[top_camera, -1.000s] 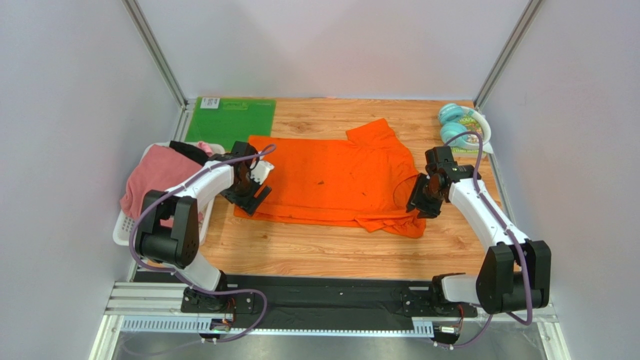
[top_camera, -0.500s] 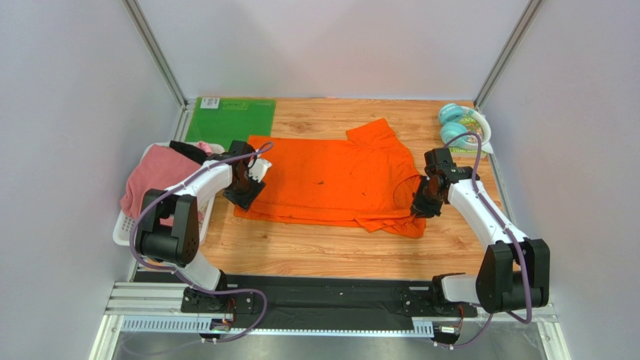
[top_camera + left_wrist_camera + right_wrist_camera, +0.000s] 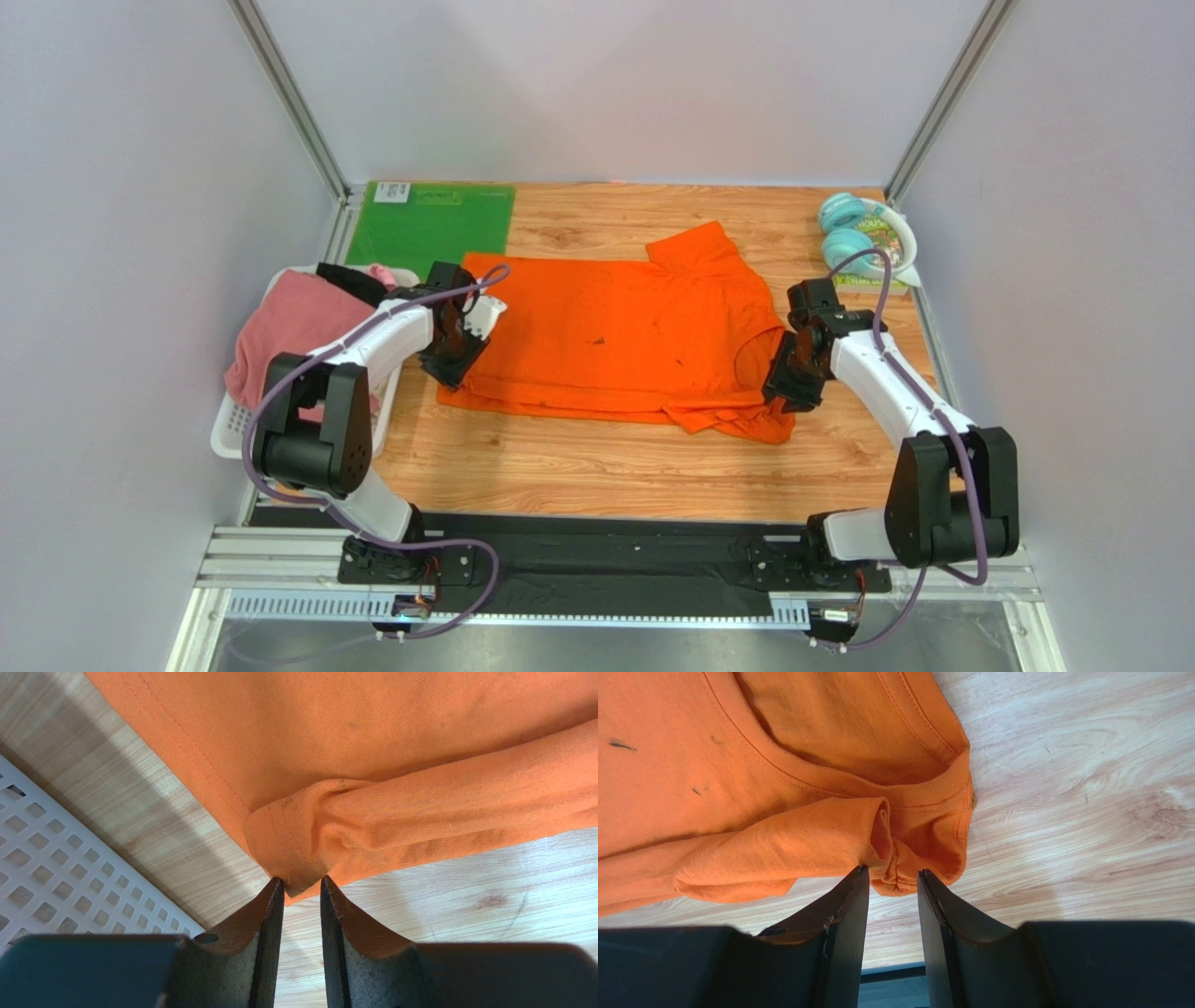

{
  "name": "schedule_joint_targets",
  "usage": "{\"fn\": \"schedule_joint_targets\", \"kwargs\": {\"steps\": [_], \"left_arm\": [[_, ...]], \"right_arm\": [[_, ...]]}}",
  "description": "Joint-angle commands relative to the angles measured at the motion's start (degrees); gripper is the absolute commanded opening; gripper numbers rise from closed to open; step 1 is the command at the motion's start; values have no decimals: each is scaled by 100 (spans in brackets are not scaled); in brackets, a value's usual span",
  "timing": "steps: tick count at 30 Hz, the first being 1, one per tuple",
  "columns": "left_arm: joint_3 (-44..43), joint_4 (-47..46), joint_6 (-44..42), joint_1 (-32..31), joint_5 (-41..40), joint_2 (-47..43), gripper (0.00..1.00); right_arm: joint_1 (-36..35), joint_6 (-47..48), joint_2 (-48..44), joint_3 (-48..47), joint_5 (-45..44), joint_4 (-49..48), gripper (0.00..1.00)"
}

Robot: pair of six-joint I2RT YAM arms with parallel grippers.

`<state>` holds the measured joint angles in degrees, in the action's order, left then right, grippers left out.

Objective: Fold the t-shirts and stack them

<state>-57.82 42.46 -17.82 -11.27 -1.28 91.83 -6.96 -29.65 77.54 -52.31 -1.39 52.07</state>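
Left gripper [image 3: 298, 882] sits low at the near-left hem corner of the orange t-shirt [image 3: 617, 336], jaws narrow, with the tip of that corner poking between the fingertips. The right gripper [image 3: 892, 875] is placed the same way at the near-right end, its jaws either side of a small bunch of cloth just below the collar. Whether either pair has actually bitten down on the fabric I cannot tell, since a gap shows between the fingers in both wrist views.

The shirt lies spread across the middle of the wooden worktop [image 3: 603, 469], hem toward the left arm and collar toward the right. Its near long edge is doubled into a soft roll. This looks like the start of a lengthwise fold.

To do it well, each gripper should take every layer at its corner, not just the top one. The left one has only the very tip between its open fingers, so a slightly deeper bite would be safer. Both ends should then rise together and level, keeping the edge taut between them so the middle does not sag. They should carry it away from the arms before lowering it flat.

The white basket [image 3: 225, 427] beside the left arm holds the pink t-shirt [image 3: 288, 329], so that side needs a clean, straight lift.
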Motion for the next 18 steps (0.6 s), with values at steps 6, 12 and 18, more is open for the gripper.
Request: {"fn": "schedule_joint_targets", "kwargs": {"steps": [6, 12, 18], "left_arm": [[-36, -71, 25, 28, 101, -95, 29], [-54, -36, 25, 28, 101, -95, 28], [-54, 17, 25, 28, 268, -104, 27]], "right_arm": [[11, -50, 279, -121, 51, -584, 31], [11, 38, 315, -331, 51, -620, 26], [2, 56, 271, -437, -124, -655, 29]]}}
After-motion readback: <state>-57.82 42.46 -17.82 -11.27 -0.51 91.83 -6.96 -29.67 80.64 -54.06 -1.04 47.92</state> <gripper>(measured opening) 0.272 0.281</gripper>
